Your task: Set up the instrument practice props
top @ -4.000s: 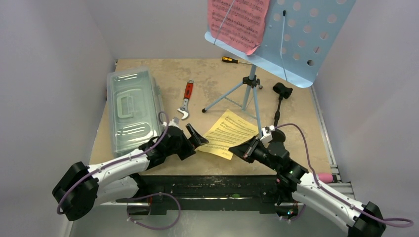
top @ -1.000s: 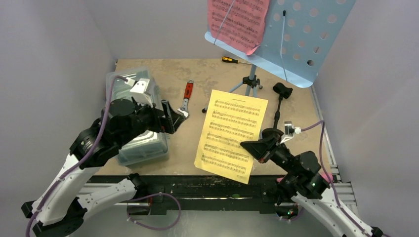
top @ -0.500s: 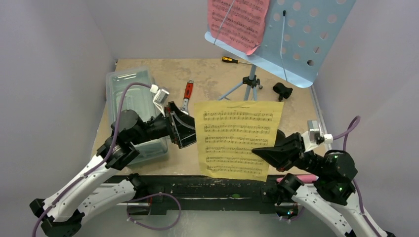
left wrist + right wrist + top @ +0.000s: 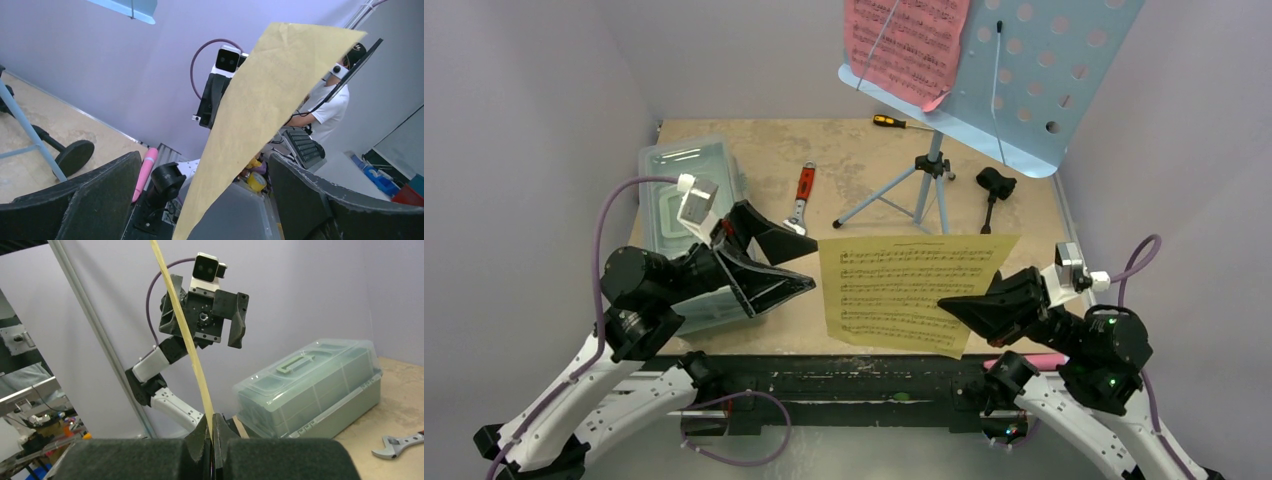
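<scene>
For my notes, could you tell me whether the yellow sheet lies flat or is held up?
Held up: the right hand pinches the yellow sheet, holding it spread above the table.

Yellow sheet-music page (image 4: 904, 290), near side of the tripod (image 4: 933, 165): thin matt paper, faintly creased. The pink sheet-music page (image 4: 904, 45) above the tripod is the same matt paper, on a light blue music-stand desk (image 4: 1064, 80) of smooth painted sheet metal with a soft sheen and punched holes. Left of the tripod: wrench (image 4: 801, 203) with glossy red handle and bare bright metal jaw, then clear plastic lidded box (image 4: 714, 165), translucent and glossy; right of it mic stand (image 4: 992, 195), matt black; table (image 4: 754, 140) mottled tan, matt, scuffed.
</scene>
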Robot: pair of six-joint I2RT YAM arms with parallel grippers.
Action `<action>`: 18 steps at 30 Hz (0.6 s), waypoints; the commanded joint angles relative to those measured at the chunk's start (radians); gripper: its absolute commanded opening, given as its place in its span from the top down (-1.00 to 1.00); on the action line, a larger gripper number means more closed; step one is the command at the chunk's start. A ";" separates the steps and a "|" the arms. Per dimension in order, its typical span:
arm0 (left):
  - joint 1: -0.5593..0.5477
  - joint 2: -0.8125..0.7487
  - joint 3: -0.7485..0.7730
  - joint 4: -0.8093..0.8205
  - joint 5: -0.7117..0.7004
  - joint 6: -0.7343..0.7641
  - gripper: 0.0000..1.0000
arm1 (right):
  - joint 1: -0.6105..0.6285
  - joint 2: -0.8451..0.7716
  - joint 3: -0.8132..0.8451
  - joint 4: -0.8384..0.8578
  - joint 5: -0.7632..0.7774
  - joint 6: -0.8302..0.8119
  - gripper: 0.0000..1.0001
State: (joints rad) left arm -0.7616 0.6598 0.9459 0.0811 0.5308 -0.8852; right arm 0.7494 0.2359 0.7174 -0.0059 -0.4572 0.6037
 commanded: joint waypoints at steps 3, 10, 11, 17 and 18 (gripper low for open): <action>0.001 0.015 -0.029 0.135 0.022 -0.025 -0.99 | -0.002 0.020 -0.012 0.104 -0.005 0.042 1.00; 0.000 0.071 -0.014 0.197 0.053 -0.040 -0.88 | -0.001 0.046 0.003 0.112 -0.009 0.031 1.00; 0.000 0.086 -0.012 0.214 0.064 -0.053 -0.81 | -0.001 0.050 0.006 0.113 -0.009 0.030 1.00; 0.000 0.118 -0.005 0.254 0.093 -0.050 -0.42 | -0.002 0.088 0.049 0.079 0.006 -0.007 1.00; 0.000 0.116 0.000 0.239 0.095 -0.035 -0.57 | -0.002 0.090 0.055 0.068 0.014 -0.015 1.00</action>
State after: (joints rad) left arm -0.7616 0.7872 0.9180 0.2646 0.5949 -0.9333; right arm 0.7494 0.3019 0.7162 0.0643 -0.4625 0.6239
